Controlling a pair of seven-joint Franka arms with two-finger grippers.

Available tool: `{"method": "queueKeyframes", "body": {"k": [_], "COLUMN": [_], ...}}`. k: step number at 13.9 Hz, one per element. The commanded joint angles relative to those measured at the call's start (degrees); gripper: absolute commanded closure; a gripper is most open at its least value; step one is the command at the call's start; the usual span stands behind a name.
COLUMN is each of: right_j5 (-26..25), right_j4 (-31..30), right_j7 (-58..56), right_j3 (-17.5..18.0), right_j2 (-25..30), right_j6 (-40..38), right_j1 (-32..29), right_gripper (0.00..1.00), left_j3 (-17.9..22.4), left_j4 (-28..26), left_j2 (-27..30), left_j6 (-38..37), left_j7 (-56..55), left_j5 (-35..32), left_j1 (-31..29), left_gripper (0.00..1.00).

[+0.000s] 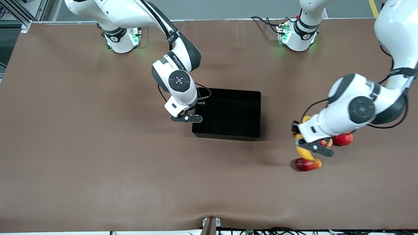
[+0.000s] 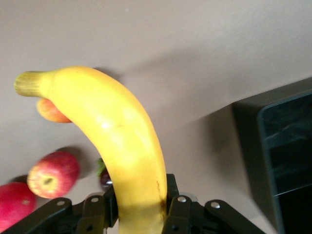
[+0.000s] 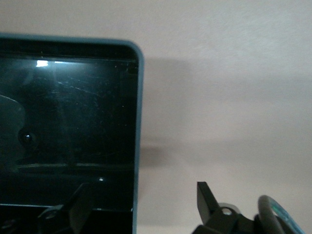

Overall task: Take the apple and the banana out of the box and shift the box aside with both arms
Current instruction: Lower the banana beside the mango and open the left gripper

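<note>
My left gripper (image 1: 299,136) is shut on the long yellow banana (image 1: 303,152) around its middle and holds it above the table, over the other fruits. In the left wrist view the banana (image 2: 122,146) curves away from the gripper (image 2: 141,201). The small red-and-yellow apple (image 1: 326,142) lies on the table beside it and also shows in the left wrist view (image 2: 52,174). The black box (image 1: 228,135) stands mid-table. My right gripper (image 1: 198,109) is open at the box's wall toward the right arm's end. In the right wrist view this gripper (image 3: 141,200) straddles the box's rim (image 3: 138,122).
A plain red round fruit (image 1: 343,139) lies beside the apple and shows in the left wrist view (image 2: 12,204). An oblong red-and-yellow mango (image 1: 307,164) lies nearer to the front camera, under the banana's tip. Brown mat (image 1: 98,163) covers the table.
</note>
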State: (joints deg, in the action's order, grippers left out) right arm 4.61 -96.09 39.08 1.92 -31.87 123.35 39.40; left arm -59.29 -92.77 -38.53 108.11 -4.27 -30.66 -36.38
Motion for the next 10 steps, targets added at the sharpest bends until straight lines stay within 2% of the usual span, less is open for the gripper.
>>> {"method": "queueKeyframes", "body": {"k": [1,2,6,10], "right_j5": [-0.57,-0.57,-0.48,-0.40], "right_j4": [-1.47,-1.39,-1.12,-0.95], "right_j7": [2.65,4.23,3.90,3.55], "right_j3": [0.02,0.02,0.10,0.10], "right_j2": [0.31,0.23,0.66,4.17], "right_j6": [1.89,2.07,1.28,-2.75], "right_j1": [0.24,0.33,-0.63,-3.35], "right_gripper": [0.86,1.00,1.00,1.00], "left_j3": [2.50,4.25,10.93,17.00], "left_j4": [-0.14,0.65,5.92,6.28], "left_j2": [0.57,0.22,-1.98,-4.44], "left_j6": [0.08,0.69,3.06,12.63], "left_j7": [9.06,12.75,31.73,46.59], "left_j5": [-3.69,-4.92,-5.28,-5.11], "left_j1": [-1.85,-1.76,-1.41,-1.15], "left_gripper": [1.00,1.00,1.00,1.00]}}
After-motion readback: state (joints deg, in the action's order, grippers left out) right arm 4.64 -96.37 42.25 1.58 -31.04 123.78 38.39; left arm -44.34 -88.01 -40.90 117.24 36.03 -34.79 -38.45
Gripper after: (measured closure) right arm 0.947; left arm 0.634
